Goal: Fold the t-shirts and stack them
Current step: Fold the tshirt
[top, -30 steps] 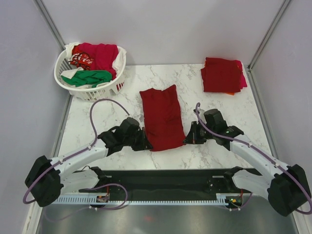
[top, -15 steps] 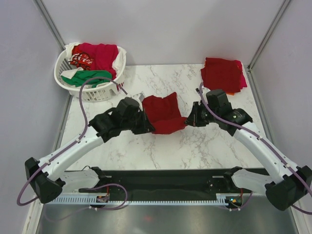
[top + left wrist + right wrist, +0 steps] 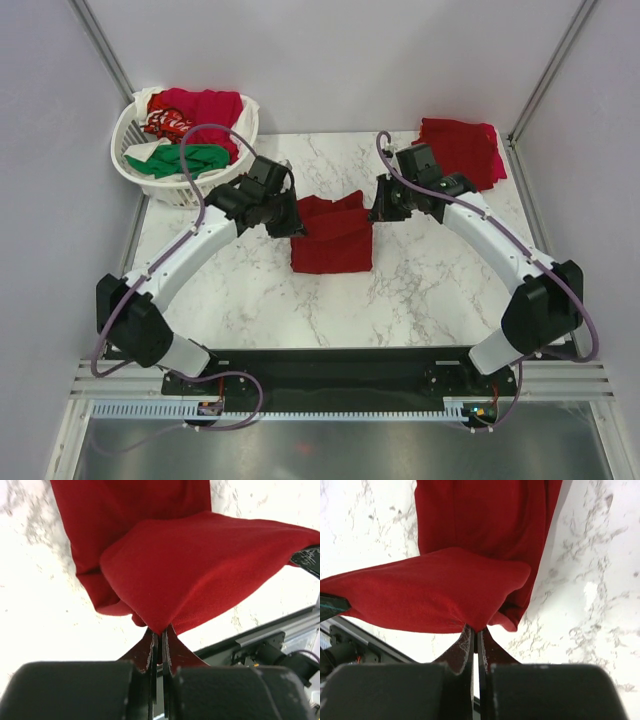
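A dark red t-shirt [image 3: 332, 240] lies mid-table, its near half lifted and carried over the far half. My left gripper [image 3: 298, 222] is shut on its left corner and my right gripper [image 3: 376, 212] is shut on its right corner. In the left wrist view the cloth [image 3: 200, 570] bunches into the pinched fingertips [image 3: 161, 632], with the lower layer flat on the marble. In the right wrist view the same shirt [image 3: 435, 595] hangs from my right gripper [image 3: 475, 632]. A stack of folded t-shirts [image 3: 460, 152] sits at the far right corner.
A white lattice laundry basket [image 3: 140, 172] with red, green and white t-shirts [image 3: 200, 108] stands at the far left corner. Grey walls close in the marble table [image 3: 440, 290] on three sides. The black base rail [image 3: 330, 375] runs along the near edge.
Both arms have swung away from me, carrying the shirt's near edge up and over toward the far edge. The long flat shirt is now doubled to about half its length.
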`<state>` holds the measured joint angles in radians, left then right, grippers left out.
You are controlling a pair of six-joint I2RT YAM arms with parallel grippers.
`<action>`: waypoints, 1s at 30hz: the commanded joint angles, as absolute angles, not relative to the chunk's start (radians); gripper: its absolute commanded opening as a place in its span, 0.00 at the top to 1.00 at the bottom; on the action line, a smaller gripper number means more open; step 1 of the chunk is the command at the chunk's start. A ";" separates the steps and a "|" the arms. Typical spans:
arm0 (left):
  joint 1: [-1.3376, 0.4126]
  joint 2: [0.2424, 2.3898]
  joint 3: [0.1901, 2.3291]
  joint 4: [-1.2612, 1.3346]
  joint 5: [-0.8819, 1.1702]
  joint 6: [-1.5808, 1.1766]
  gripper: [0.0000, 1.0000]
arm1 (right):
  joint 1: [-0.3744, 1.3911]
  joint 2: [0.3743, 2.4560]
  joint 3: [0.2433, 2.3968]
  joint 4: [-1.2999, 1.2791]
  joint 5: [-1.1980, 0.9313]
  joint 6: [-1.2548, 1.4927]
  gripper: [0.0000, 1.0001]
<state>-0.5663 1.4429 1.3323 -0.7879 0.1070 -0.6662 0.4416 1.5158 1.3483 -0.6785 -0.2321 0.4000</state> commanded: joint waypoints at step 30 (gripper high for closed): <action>-0.270 2.076 2.145 -0.910 0.267 -0.373 0.39 | 0.350 1.806 1.593 -0.306 -0.274 0.494 0.14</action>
<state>-0.2501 2.2532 2.1757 -0.9188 0.2699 -0.4244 0.3237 1.8629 1.7290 -0.4854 -0.1226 0.4786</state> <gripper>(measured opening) 0.626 0.879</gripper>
